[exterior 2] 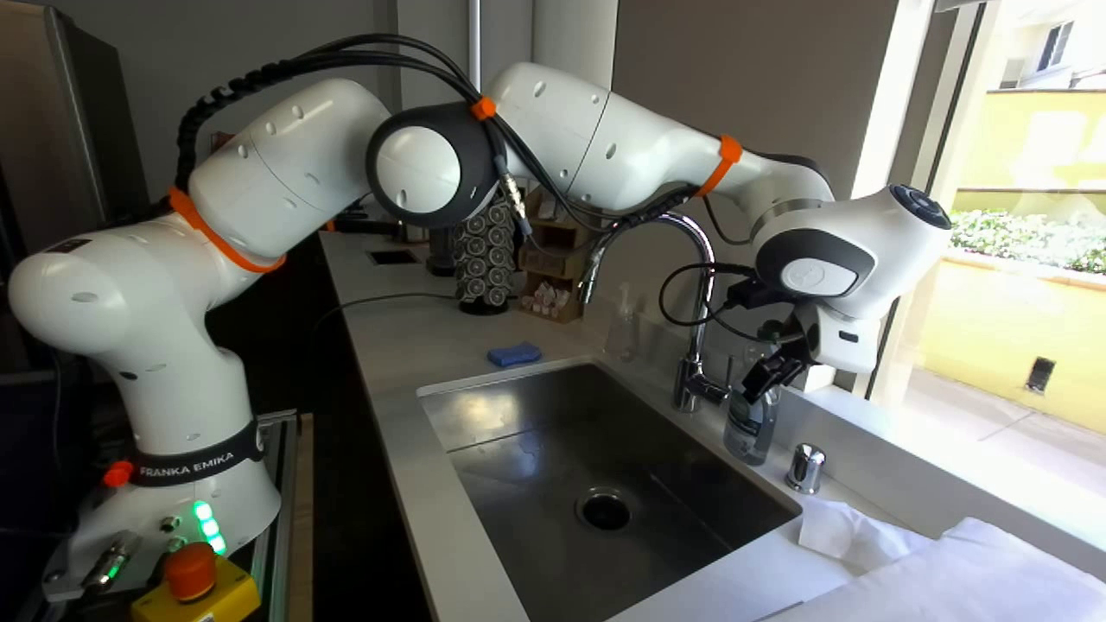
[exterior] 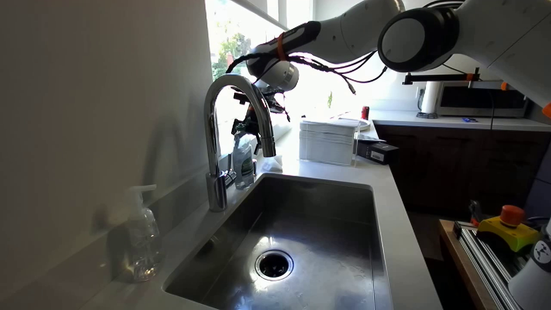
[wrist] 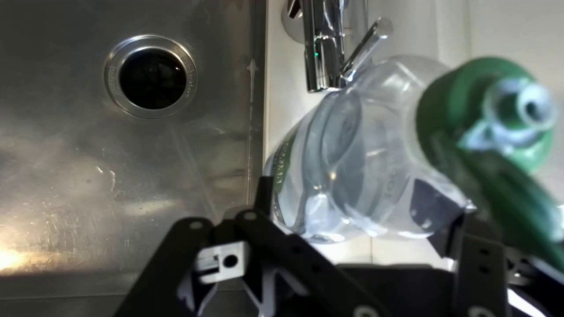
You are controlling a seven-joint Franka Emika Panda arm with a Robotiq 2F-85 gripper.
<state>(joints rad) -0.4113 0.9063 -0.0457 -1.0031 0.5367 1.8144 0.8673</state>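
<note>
A clear spray bottle [wrist: 374, 154] with a green spray head [wrist: 467, 101] stands upright on the counter behind the sink, close to the faucet. In both exterior views the black gripper [exterior 2: 775, 373] reaches down to the bottle's upper part. My wrist view has one finger on each side of the bottle body, jaws set wide. The near finger [wrist: 263, 193] lies right along the bottle's left edge, while the far pad [wrist: 434, 207] is seen partly through the clear plastic. Whether both pads press on the bottle cannot be told.
A chrome faucet [exterior: 211, 142] and its lever [wrist: 368, 46] rise beside the bottle. The steel sink [exterior 2: 553, 449] lies in front; a chrome cap [exterior 2: 806, 469] and white paper [exterior 2: 864, 536] are nearby. Farther off are a soap pump [exterior: 144, 241] and a blue sponge [exterior 2: 515, 354].
</note>
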